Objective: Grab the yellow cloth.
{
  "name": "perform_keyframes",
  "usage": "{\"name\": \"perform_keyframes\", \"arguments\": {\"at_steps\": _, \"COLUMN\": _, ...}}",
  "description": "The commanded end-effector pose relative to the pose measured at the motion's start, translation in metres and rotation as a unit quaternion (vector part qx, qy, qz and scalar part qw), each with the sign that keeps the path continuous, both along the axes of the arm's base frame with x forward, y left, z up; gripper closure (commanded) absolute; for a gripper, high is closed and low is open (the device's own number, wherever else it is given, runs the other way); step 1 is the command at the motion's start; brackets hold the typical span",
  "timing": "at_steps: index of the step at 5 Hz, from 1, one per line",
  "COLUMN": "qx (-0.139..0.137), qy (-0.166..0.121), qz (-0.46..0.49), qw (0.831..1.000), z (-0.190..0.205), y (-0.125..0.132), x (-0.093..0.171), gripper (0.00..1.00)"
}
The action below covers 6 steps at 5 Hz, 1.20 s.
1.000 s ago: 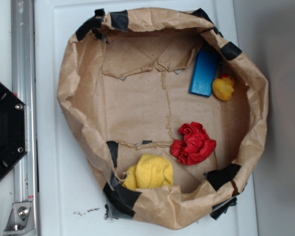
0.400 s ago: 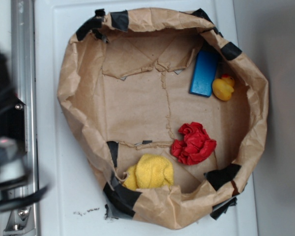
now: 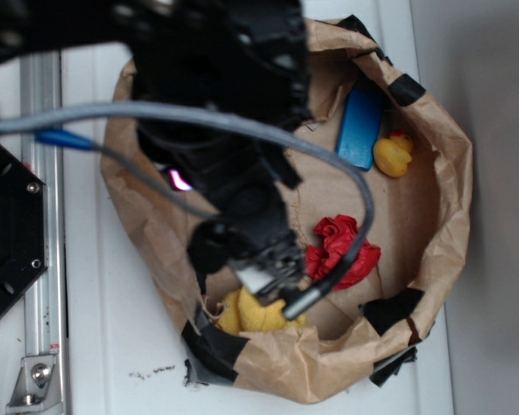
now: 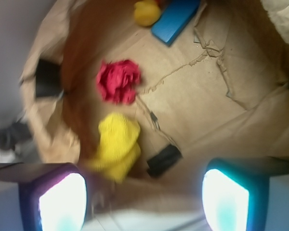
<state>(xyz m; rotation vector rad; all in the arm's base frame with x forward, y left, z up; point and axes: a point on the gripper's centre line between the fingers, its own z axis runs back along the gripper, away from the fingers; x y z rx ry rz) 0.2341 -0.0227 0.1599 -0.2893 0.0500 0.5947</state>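
The yellow cloth (image 3: 249, 316) is a fuzzy lump at the near-left inside of the brown paper bin (image 3: 450, 199), partly hidden by my arm. In the wrist view the cloth (image 4: 116, 144) lies ahead of and a little left of the gap between my fingers. My gripper (image 3: 266, 273) hangs above the cloth, not touching it. In the wrist view the gripper (image 4: 142, 202) is open and empty, with both glowing pads (image 4: 62, 204) wide apart.
A red wrinkly cloth (image 3: 344, 251) lies beyond and to the right of the yellow one, straight beyond it in the wrist view (image 4: 118, 82). A blue block (image 3: 361, 128) and a yellow rubber duck (image 3: 393, 154) sit at the far right. Black tape (image 4: 164, 160) patches the floor. The bin wall (image 4: 43, 139) is close.
My arm has swung in from the left and now reaches over the bin, covering its left half and part of the yellow cloth. The objects have not moved.
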Motion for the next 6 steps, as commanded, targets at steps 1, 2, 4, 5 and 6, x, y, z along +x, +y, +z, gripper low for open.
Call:
{"name": "perform_keyframes", "arguments": {"at_steps": 1, "qx": -0.056, "qy": 0.089, "qz": 0.004, "qw": 0.994, "z": -0.068, "y": -0.035, "x": -0.008, "gripper": 0.0}}
{"name": "perform_keyframes", "arguments": {"at_steps": 2, "qx": -0.1, "qy": 0.113, "qz": -0.037, "qw": 0.988, "z": -0.087, "y": -0.069, "x": -0.017, "gripper": 0.0}}
{"name": "perform_keyframes", "arguments": {"at_steps": 4, "qx": -0.091, "qy": 0.009, "qz": -0.108, "qw": 0.99, "z": -0.09, "y": -0.103, "x": -0.016, "gripper": 1.0}}
{"name": "perform_keyframes", "arguments": {"at_steps": 5, "qx": -0.048, "qy": -0.044, "qz": -0.133, "qw": 0.989, "z": -0.093, "y": -0.086, "x": -0.008, "gripper": 1.0}}
{"name": "perform_keyframes", "arguments": {"at_steps": 6, "qx": -0.03, "qy": -0.06, "qz": -0.137, "qw": 0.988, "z": -0.094, "y": -0.074, "x": -0.003, "gripper": 1.0}}
